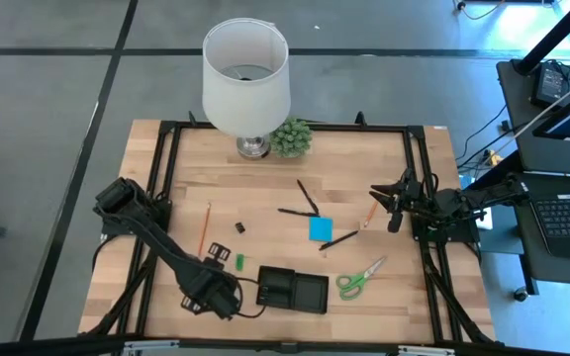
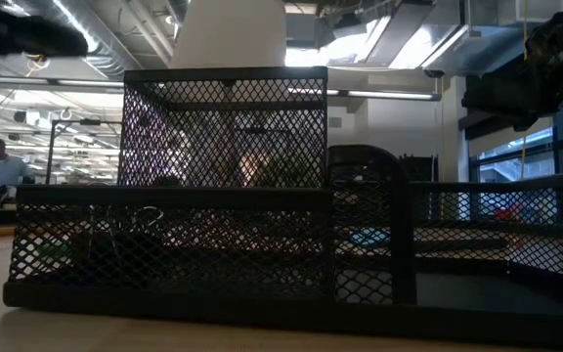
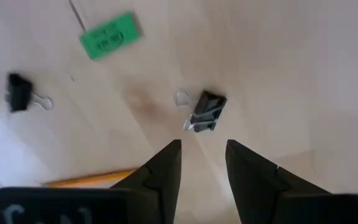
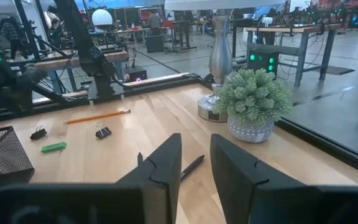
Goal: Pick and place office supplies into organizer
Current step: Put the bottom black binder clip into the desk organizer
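1. Our left gripper (image 3: 202, 163) hung over a black clip (image 3: 206, 112) just left of the organizer (image 1: 292, 291), fingers apart, probably lined up to grasp it.
2. Our right gripper (image 1: 394, 206) waited well right of the organizer, fingers slightly apart, holding nothing.
3. The organizer already held black clips. Beyond it lay the blue pad (image 1: 320, 229), pens (image 1: 308, 197), pencils (image 1: 206, 228) and scissors (image 1: 359, 279).
4. A green piece (image 3: 109, 35) and second clip (image 3: 20, 92) lay near; nothing blocked the grasp.

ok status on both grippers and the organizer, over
Left gripper open, empty, hovering just short of a binder clip. Right gripper open, empty, waiting at the right edge. Organizer at front edge; supplies on table. Nothing in the way.
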Available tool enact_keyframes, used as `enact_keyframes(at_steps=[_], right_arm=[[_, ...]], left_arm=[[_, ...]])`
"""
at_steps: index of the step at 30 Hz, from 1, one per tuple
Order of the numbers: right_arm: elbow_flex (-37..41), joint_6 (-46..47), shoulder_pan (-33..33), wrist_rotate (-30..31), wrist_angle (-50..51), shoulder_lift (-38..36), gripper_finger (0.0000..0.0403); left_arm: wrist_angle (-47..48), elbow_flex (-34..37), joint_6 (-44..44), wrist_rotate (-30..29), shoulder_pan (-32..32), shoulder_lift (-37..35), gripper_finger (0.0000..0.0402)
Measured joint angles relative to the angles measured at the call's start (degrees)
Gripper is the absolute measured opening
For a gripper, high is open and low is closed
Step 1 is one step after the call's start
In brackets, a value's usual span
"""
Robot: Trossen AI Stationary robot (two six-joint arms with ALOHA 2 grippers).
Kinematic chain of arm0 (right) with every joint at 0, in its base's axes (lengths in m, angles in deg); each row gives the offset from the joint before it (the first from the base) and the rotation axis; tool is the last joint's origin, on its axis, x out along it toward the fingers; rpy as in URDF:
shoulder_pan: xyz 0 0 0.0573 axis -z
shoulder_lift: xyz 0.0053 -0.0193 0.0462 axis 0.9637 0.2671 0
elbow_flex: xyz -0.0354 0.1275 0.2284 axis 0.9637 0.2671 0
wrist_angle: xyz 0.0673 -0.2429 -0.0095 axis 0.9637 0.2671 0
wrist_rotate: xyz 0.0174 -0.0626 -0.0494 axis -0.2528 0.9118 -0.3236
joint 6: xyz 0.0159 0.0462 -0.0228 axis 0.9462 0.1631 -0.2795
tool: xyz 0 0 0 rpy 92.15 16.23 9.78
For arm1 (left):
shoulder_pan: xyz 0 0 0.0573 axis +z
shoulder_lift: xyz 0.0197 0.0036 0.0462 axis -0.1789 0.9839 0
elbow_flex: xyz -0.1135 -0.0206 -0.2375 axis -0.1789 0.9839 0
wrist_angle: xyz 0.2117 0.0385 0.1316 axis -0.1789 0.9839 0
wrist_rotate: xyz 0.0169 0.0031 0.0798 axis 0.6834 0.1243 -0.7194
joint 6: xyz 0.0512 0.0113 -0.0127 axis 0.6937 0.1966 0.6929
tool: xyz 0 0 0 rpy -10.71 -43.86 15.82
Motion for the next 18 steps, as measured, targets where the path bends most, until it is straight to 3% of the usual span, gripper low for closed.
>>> enact_keyframes(at_steps=[14,18], right_arm=[[0.01,-1.84,0.01,0.01,0.02,-0.01,0.0088],[0.01,-1.87,0.01,0.02,0.02,0.00,0.0088]], left_arm=[[-6.17,5.75,1.63,-0.34,2.40,0.03,0.0109],[-6.76,7.41,1.52,1.92,3.79,0.03,0.0109]])
